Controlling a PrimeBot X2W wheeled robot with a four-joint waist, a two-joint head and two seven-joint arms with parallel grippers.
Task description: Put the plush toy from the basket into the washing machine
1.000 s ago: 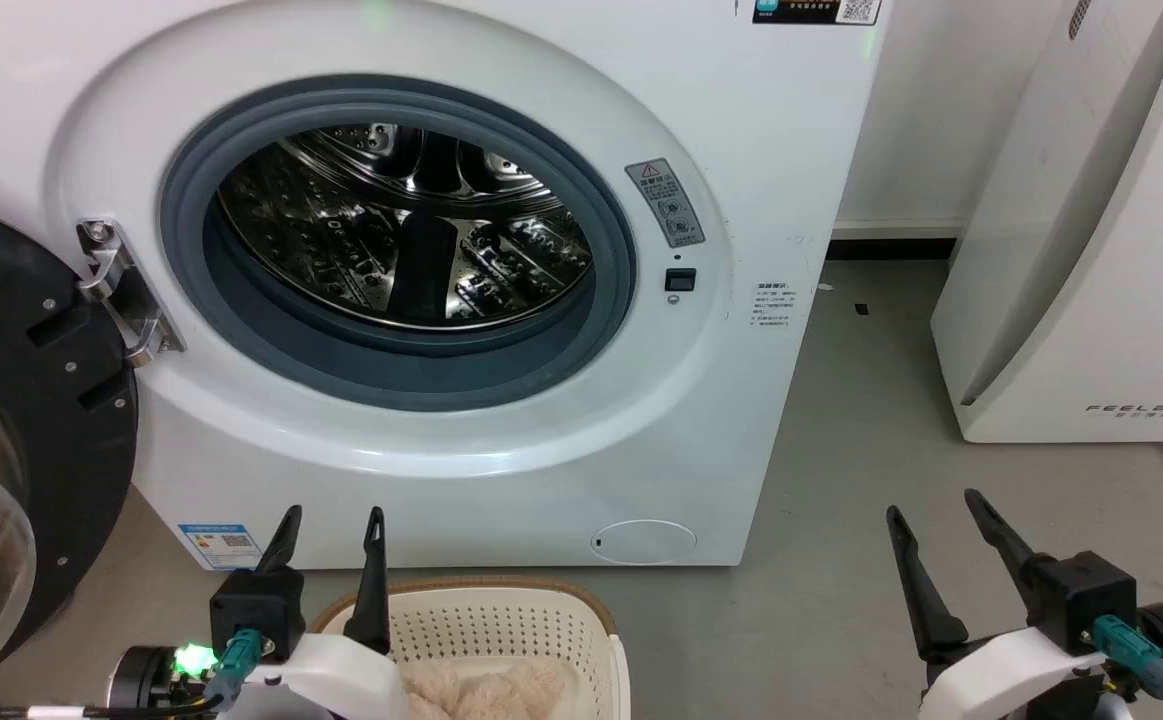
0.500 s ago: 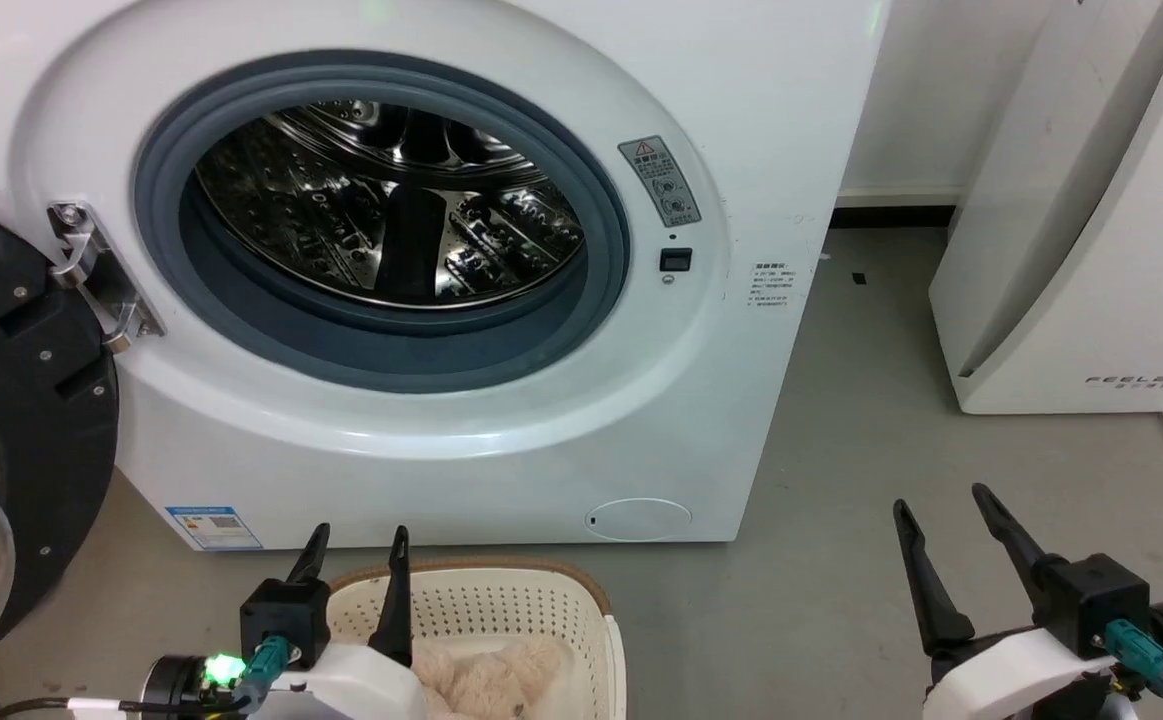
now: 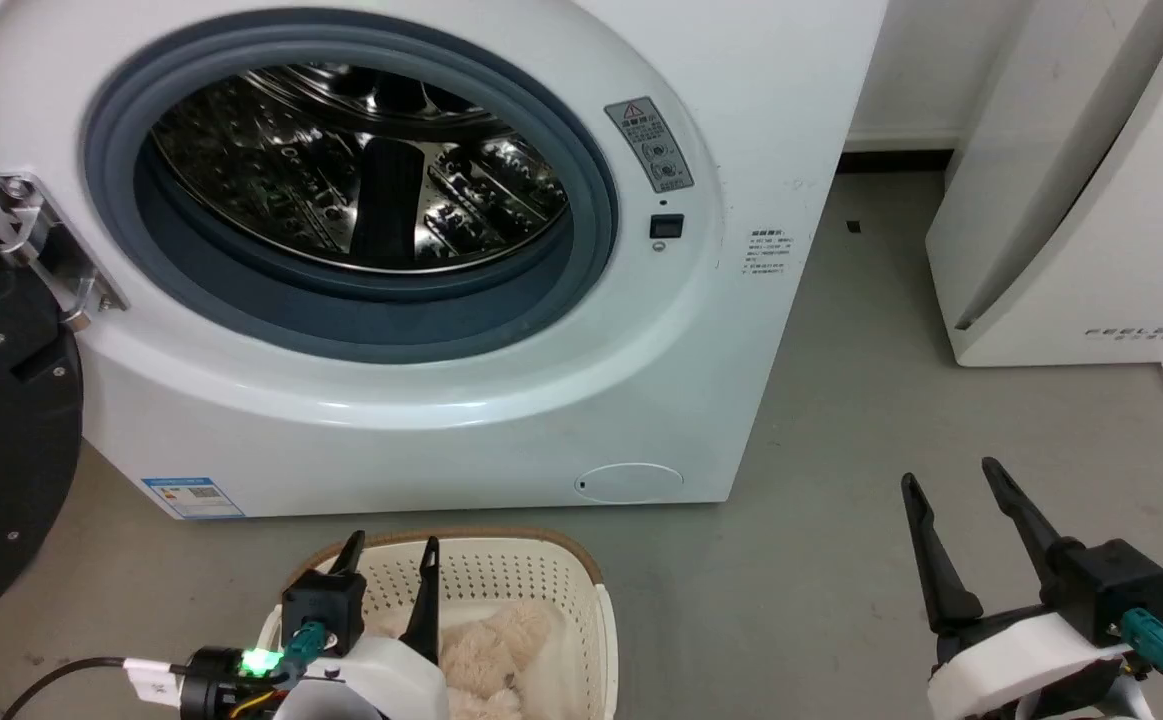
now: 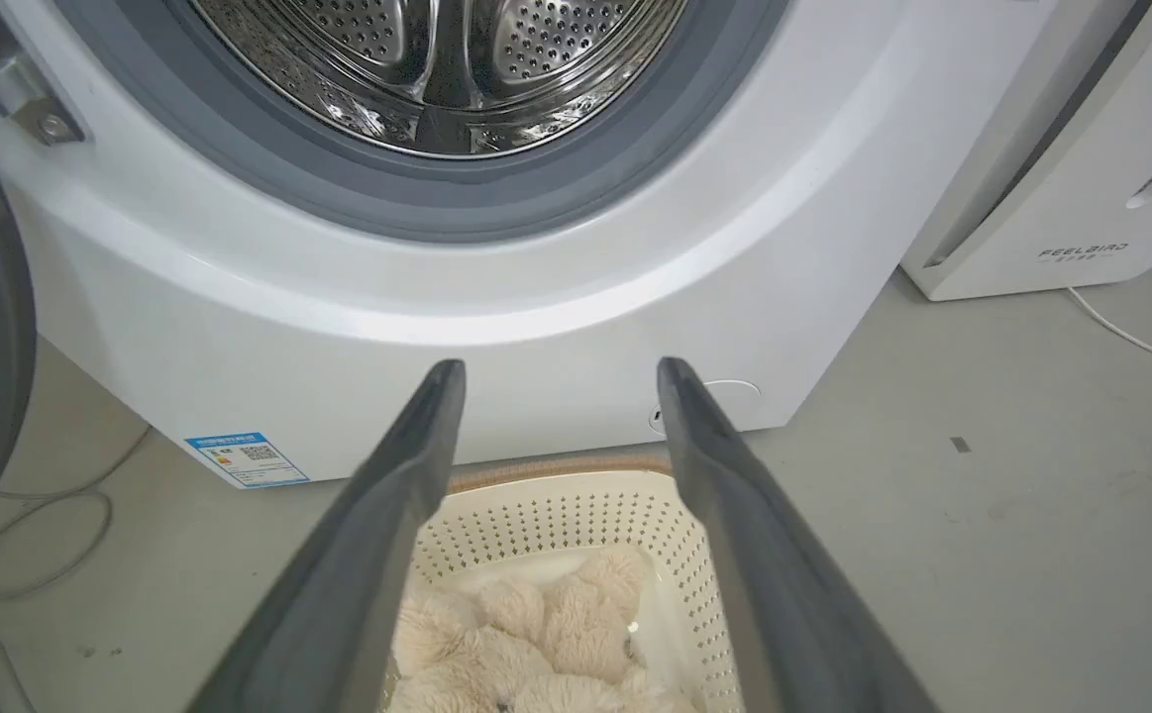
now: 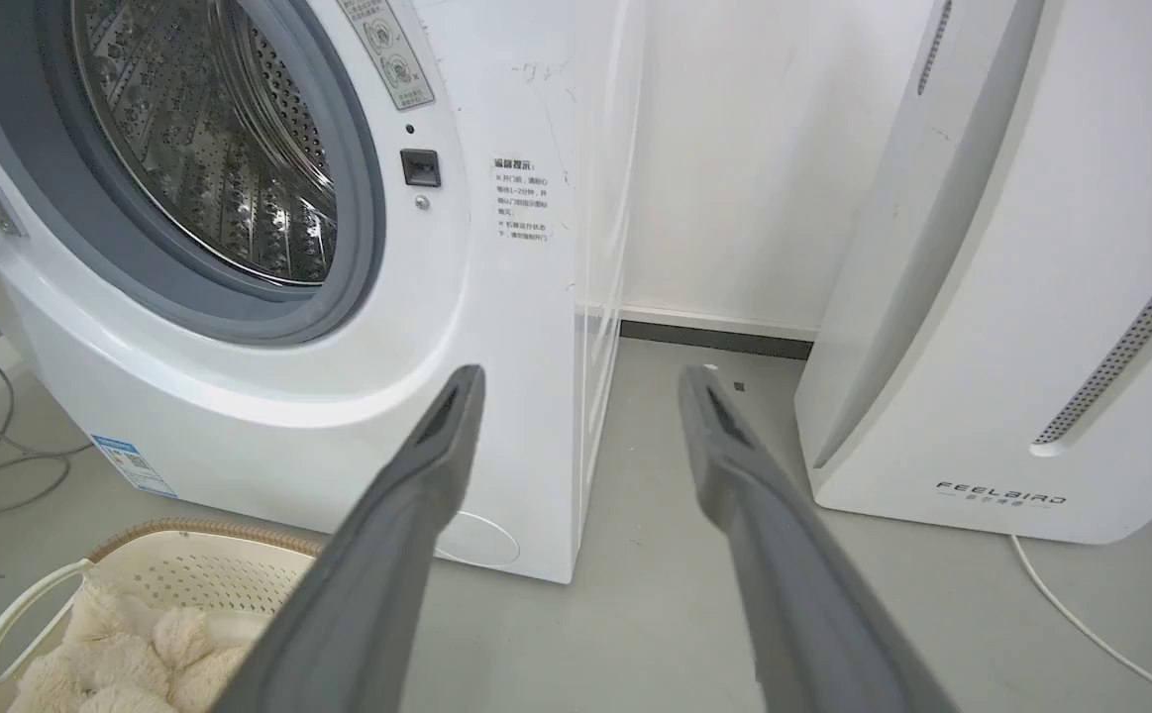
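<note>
Lower left, your open left end effector (image 3: 393, 540) is hovering over the fluffy cream plush toy (image 3: 486, 650); a fur-only pinch could slip.

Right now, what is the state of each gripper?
Left gripper: open, holding nothing.
Right gripper: open, holding nothing.

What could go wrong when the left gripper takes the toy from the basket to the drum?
The open left gripper may pinch only loose fur of the plush toy and drop it. Its fingers may catch the perforated wall of the basket. The toy could snag on the grey gasket of the washing machine.
</note>
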